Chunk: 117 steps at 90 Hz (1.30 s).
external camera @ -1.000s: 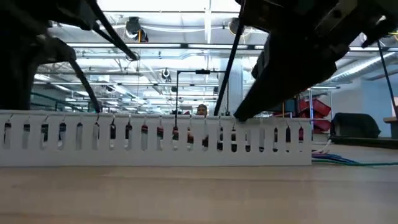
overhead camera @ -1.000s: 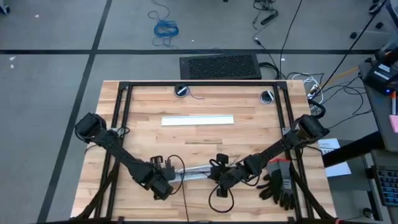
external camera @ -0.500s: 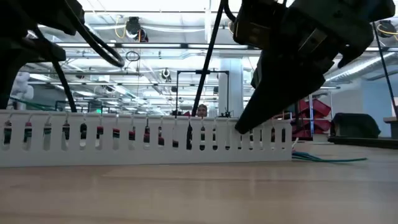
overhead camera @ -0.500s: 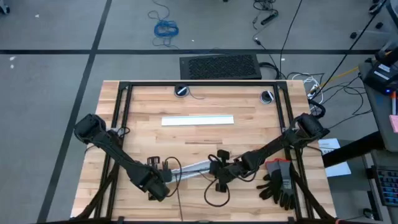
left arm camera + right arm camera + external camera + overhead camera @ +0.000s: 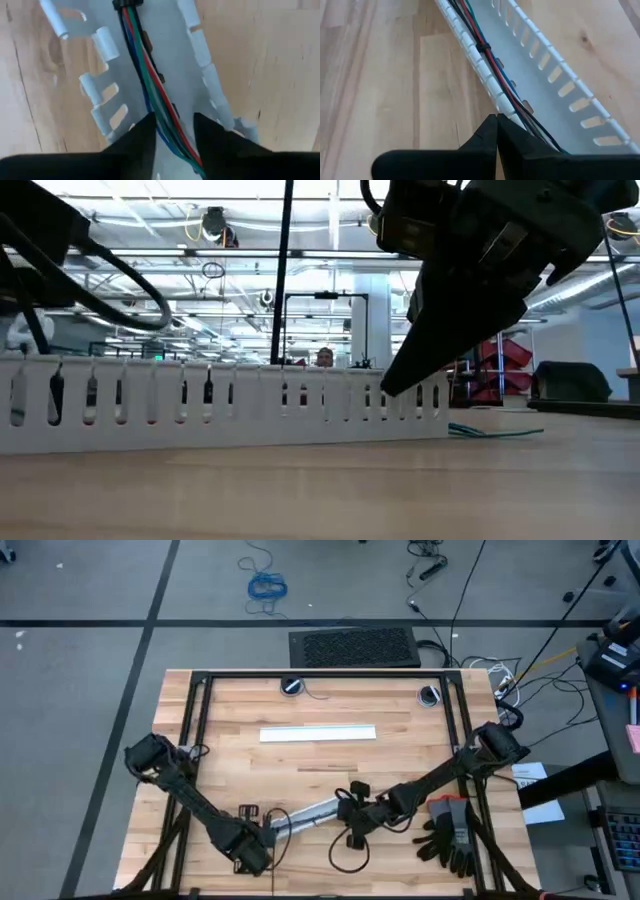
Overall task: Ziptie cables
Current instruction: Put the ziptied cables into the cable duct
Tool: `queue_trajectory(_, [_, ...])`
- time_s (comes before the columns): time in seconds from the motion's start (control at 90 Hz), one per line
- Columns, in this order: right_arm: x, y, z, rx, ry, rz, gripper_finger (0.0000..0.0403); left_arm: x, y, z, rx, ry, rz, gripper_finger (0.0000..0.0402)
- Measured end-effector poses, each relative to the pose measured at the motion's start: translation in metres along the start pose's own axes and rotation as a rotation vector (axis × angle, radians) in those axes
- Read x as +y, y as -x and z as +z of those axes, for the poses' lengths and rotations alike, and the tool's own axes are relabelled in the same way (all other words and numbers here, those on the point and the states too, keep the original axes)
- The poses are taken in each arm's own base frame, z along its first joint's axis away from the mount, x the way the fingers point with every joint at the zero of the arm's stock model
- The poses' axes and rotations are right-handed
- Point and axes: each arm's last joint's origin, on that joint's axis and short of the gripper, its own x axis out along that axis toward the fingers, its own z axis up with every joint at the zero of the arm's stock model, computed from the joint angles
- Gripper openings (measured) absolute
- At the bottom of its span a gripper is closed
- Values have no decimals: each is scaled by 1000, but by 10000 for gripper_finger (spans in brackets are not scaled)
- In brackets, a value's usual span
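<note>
Since the earlier frames the slotted channel had swung to a steeper slant on the counter, and the left gripper had drawn back toward the front edge. The cables showed as red, green, blue and black wires bunched together, lying inside the white channel along its floor; a dark band cinched them at one spot in the right wrist view. The left gripper's fingers stood narrowly apart with the cables running between them at the channel's end. The right gripper was pressed closed on the channel's side wall.

A second white strip lay flat toward the counter's far side, and a black glove rested near the right front corner. Overhead lights and pipework filled the room behind, with a person far off.

Whether the band was a ziptie could not be told; loose zipties were not made out.
</note>
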Motion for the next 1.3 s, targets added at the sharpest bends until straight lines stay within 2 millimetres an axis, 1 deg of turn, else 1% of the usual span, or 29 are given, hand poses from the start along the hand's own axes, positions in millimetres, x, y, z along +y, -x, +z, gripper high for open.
queue_trajectory(0.144, [0, 0, 0, -1, -1, -1, 0, 2, 6, -7, 73, 36, -21, 195])
queue_trajectory(0.289, [0, 0, 0, 0, -18, 0, 0, 0, 14, -14, 113, 44, -55, 205])
queue_trajectory(0.411, [0, 0, 0, 1, -22, 0, 0, 2, 23, -16, 76, 38, -65, 205])
queue_trajectory(0.544, [0, 0, 0, 0, -23, 0, 0, 5, 30, -13, -34, 11, 0, 204])
queue_trajectory(0.667, [2, 1, -1, -7, -31, -4, 0, 9, 30, -8, -95, -7, 55, 204])
queue_trajectory(0.889, [11, 4, -7, -27, -42, -20, 0, 22, 30, 15, -255, -74, 129, 204])
queue_trajectory(0.989, [16, 9, -8, -56, -24, -43, 0, 30, 30, 25, -275, -86, 139, 203])
queue_trajectory(1.1, [23, 18, -9, -92, 11, -48, 1, 39, 29, 31, -265, -96, 156, 203])
queue_trajectory(1.178, [27, 25, -7, -108, 28, -30, 7, 46, 25, 33, -260, -112, 167, 203])
queue_trajectory(1.3, [34, 35, -4, -170, 57, -34, 22, 59, 9, 35, -260, -101, 158, 203])
